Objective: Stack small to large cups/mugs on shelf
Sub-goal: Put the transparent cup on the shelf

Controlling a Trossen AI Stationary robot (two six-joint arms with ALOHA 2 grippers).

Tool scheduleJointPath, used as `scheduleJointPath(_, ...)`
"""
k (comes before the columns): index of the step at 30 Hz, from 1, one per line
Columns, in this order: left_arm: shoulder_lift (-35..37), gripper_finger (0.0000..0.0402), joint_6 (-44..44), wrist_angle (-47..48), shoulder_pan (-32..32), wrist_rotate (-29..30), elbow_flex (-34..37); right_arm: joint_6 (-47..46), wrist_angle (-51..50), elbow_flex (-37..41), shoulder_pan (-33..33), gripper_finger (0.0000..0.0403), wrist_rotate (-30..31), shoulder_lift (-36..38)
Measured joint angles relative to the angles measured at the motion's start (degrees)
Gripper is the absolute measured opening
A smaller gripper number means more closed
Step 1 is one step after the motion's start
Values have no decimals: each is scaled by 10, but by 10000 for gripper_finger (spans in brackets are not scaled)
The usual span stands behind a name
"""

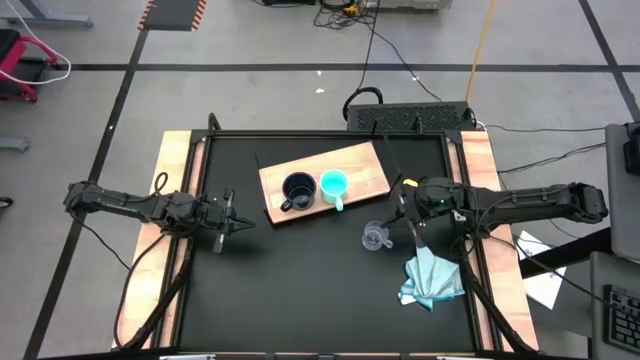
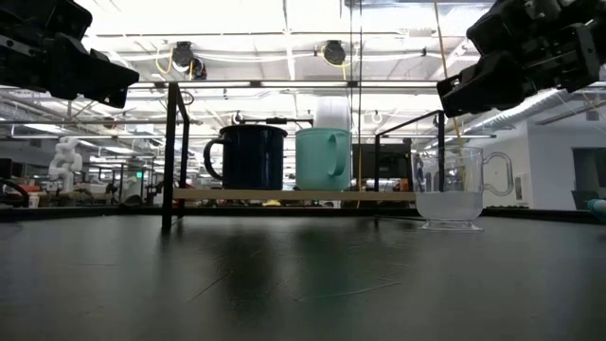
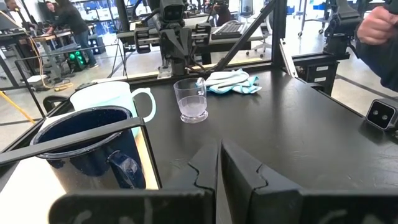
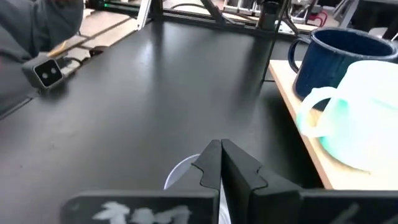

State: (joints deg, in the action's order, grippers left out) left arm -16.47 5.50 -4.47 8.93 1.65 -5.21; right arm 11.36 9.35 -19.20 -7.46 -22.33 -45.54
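Note:
A black mug (image 1: 297, 190) and a turquoise mug (image 1: 334, 185) stand upright side by side on the light wooden shelf (image 1: 365, 165). The small clear glass cup (image 1: 376, 237) stands on the black tabletop, just off the shelf's near right corner. My right gripper (image 4: 219, 155) is shut and hovers above and slightly right of the glass cup, whose rim (image 4: 180, 174) shows below the fingertips. The low view shows this gripper (image 2: 492, 80) well above the glass cup (image 2: 454, 189). My left gripper (image 1: 235, 222) is shut and raised, left of the shelf, pointing toward the mugs (image 3: 93, 152).
A light-blue cloth (image 1: 432, 280) lies crumpled on the table, near and to the right of the glass cup. The shelf stands raised on black legs (image 2: 170, 156). A small camera block (image 3: 380, 114) sits at the table's near edge. A person's hand (image 3: 379, 25) shows beyond the table.

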Motion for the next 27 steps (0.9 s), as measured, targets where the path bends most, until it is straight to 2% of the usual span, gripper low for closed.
scheduleJointPath(8,0,24,-1,0,0,0,0,-33,28,-2,14,3,-3,1)
scheduleJointPath(13,0,24,0,0,0,0,0,-47,-1,-48,26,32,-2,-8)
scheduleJointPath(18,0,24,0,0,0,0,0,-42,-67,-114,27,74,1,-39)
scheduleJointPath(23,0,24,0,0,0,0,0,-21,-185,-189,23,108,2,-83)
scheduleJointPath(27,0,24,0,0,0,0,0,-16,-281,-240,23,123,34,-136)
